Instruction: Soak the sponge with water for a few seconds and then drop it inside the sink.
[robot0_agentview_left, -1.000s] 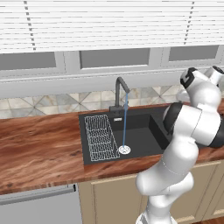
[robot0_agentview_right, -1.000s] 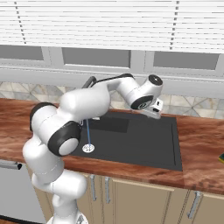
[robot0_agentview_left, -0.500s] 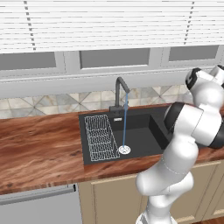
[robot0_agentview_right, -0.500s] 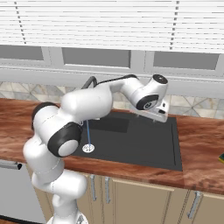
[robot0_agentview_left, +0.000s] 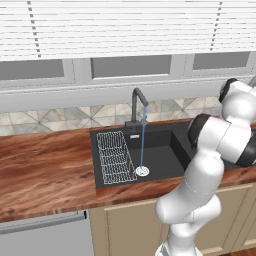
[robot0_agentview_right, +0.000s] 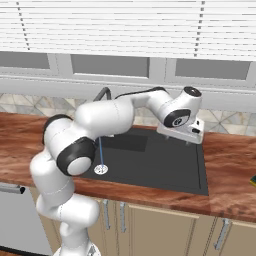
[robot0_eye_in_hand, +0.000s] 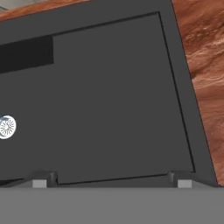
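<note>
**Pincer spread wide above the sink's right end**

Pincer (robot0_eye_in_hand: 109, 180) hangs with its two dark finger tips far apart and nothing between them; in the right base view the same hand (robot0_agentview_right: 189, 134) sits at the end of the outstretched white arm, pointing down over the flat drainboard to the right of the basin.

Directly below the finger tips lies the bare black drainboard of the sink (robot0_eye_in_hand: 113, 100), matte and dry-looking on this side. Just past the pincer on one side, the sink's rim gives way to the reddish-brown wooden counter (robot0_eye_in_hand: 203, 57), which runs along the sink's right edge.

Farther off across the sink, toward its other end, the round silver drain (robot0_eye_in_hand: 6, 127) shows at the edge of the hand view. The water (robot0_agentview_right: 100, 152) falls as a thin, straight, light-blue stream onto that drain, well apart from the pincer. Above it stands the dark grey faucet (robot0_agentview_left: 138, 102), at the sink's back edge.

Beyond the stream, farthest from the pincer, the white wire rack (robot0_agentview_left: 113, 155) lies in the left part of the basin.

At the far right edge of the right base view, a small yellow and green scrap on the counter may be the sponge (robot0_agentview_right: 253, 180); it is cut off by the frame, so I cannot tell for sure. It lies outside the sink, well to the right of the pincer.
</note>
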